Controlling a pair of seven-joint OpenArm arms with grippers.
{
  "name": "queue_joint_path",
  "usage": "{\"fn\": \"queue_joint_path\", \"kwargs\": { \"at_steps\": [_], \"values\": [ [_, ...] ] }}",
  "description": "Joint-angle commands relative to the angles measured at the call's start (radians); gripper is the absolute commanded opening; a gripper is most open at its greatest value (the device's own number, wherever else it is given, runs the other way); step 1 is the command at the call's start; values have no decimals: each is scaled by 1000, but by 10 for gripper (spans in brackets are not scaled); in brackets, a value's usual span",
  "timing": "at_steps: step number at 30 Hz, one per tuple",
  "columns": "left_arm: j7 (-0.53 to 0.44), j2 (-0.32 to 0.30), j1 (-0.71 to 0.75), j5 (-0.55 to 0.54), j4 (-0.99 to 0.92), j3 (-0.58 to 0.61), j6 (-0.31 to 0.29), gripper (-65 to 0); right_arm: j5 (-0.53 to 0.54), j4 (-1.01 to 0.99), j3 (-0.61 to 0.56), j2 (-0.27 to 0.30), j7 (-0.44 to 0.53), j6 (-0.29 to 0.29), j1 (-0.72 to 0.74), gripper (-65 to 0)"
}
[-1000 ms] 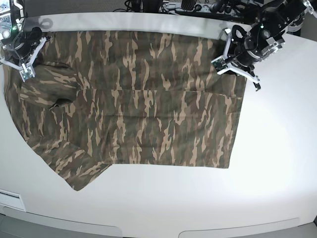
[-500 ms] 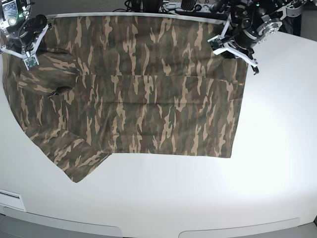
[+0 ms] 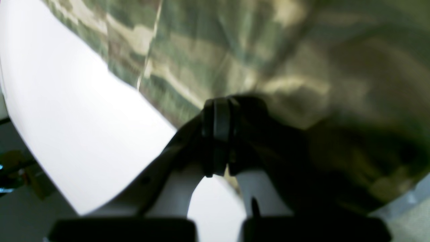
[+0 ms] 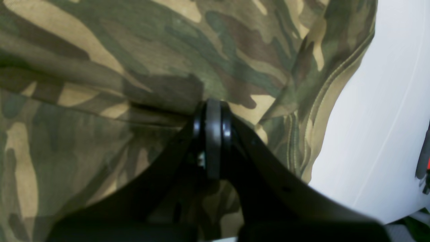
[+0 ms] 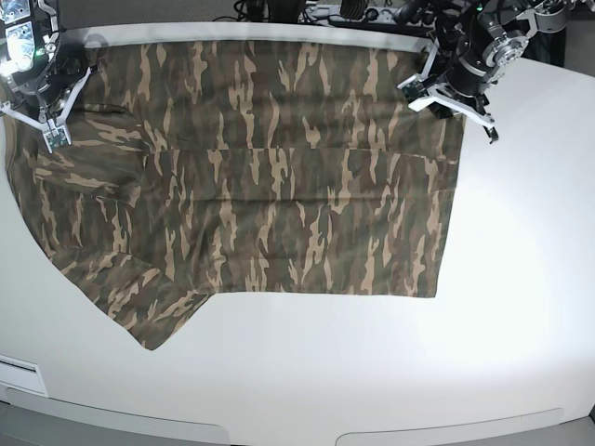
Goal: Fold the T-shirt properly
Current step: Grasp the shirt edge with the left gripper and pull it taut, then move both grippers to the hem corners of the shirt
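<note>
T-shirt (image 5: pixel 260 186) edges in both pinched grippers, bare table (image 5: pixel 521 279) around.

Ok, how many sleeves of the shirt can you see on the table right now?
1. A sleeve sticks out at the near left corner of the T-shirt in the base view. The other may be folded under; I can't see it.

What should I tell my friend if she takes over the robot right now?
Left gripper: jaws shut, pinching the far corner of the brown, tan and green camouflage cloth T-shirt at the hem end.
Right gripper: jaws shut on the shirt's far edge at the sleeve end.
The shirt lies spread over the white table, with one lengthwise crease line across it and a sleeve sticking out at the near corner.
Done: both far corners gripped.
Left: probably bring the far edge over, tuck in the sleeve, then finish the folds.
</note>
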Motion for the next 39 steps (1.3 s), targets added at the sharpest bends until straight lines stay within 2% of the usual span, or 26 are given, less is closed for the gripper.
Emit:
{"fn": "queue_joint_path", "kwargs": {
  "at_steps": [1,6,11,13,18,20,25,29,30,34,37,38,39],
  "values": [
    [-11,-16,0,34,42,-5,7,-650,17,8,-2,9,-48,4,-7,-650],
    [-14,-16,0,79,145,-5,92,-650,-58,92,-2,9,-67,-51,-10,-650],
    [-16,-17,-1,170,165,-6,102,-650,-188,197,-2,9,-100,-127,-10,-650],
    [-39,-17,0,197,165,-14,135,-650,-265,230,-2,9,-79,-166,-9,-650],
    [-104,-16,-1,185,163,-114,138,-650,-459,280,-2,9,8,-309,-9,-650],
    [-162,-16,-13,93,154,-219,137,-650,-496,285,-2,9,16,-349,-9,-650],
    [-320,-3,-129,-234,25,-463,136,-650,-498,285,-2,9,24,-354,-10,-650],
    [-391,60,-287,-449,-192,-540,124,-650,-497,285,-2,9,24,-354,-10,-650],
    [-404,84,-335,-495,-262,-540,105,-650,-497,285,-2,9,24,-354,-10,-650],
    [-462,209,-521,-637,-564,-540,-67,-650,-497,285,-2,8,24,-353,-10,-650],
    [-435,296,-663,-739,-797,-540,-170,-650,-497,285,-2,6,24,-352,-10,-650],
    [-409,320,-706,-773,-864,-540,-193,-639,-498,285,-2,6,24,-345,-10,-650],
    [-377,340,-743,-805,-921,-540,-211,-570,-497,285,-2,6,24,-337,-10,-650]
  ]
}}
